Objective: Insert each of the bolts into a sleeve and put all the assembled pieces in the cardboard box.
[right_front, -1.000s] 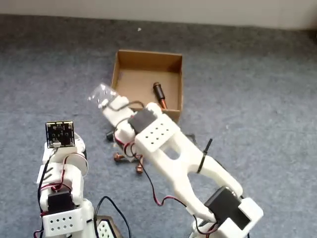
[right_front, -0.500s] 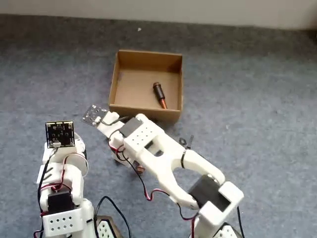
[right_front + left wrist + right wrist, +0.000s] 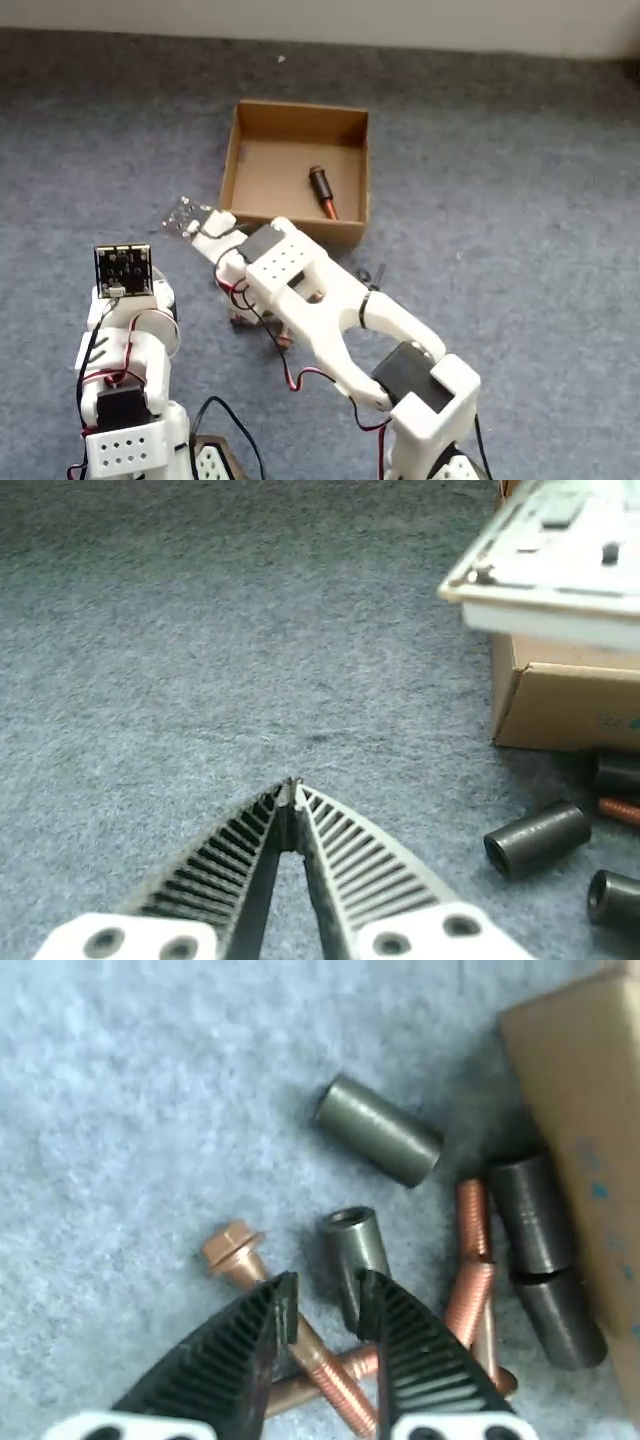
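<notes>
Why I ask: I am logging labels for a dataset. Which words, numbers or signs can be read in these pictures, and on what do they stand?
No text can be read.
Blue print on the outer wall of the cardboard box: too blurred to read.
Dark board atop an arm in the high view: no legible marking.
</notes>
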Robot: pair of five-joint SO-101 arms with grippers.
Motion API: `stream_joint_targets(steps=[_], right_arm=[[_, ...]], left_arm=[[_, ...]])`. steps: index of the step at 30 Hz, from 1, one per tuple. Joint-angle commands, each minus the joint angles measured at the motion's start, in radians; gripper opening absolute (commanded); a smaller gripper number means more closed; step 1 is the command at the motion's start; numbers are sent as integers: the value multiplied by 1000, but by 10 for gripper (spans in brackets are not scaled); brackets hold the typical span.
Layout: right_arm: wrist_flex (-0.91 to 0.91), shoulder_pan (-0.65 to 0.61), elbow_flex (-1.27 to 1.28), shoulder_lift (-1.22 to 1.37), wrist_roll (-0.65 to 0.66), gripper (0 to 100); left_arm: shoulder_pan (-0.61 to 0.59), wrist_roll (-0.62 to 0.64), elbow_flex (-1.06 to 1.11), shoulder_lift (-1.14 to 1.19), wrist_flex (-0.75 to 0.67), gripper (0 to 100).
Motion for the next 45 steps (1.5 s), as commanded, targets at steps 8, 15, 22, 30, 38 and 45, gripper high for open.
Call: stream_joint_targets(steps=[8, 15, 22, 30, 38, 45], right_arm=[[-58, 77, -51, 30, 12, 105], [-84, 77, -56, 143, 12, 105], [-81, 77, -58, 202, 12, 9], [-18, 77, -58, 87, 6, 5], [93, 165, -48, -242, -5, 5], [251, 220, -47, -489, -74, 5]], left_arm=[[15, -2, -33, -4, 2, 6], [15, -2, -33, -4, 2, 6], [15, -2, -33, -4, 2, 6], [15, -2, -31, -4, 2, 6], [15, -2, -31, -4, -2, 6], [15, -2, -31, -4, 0, 6]])
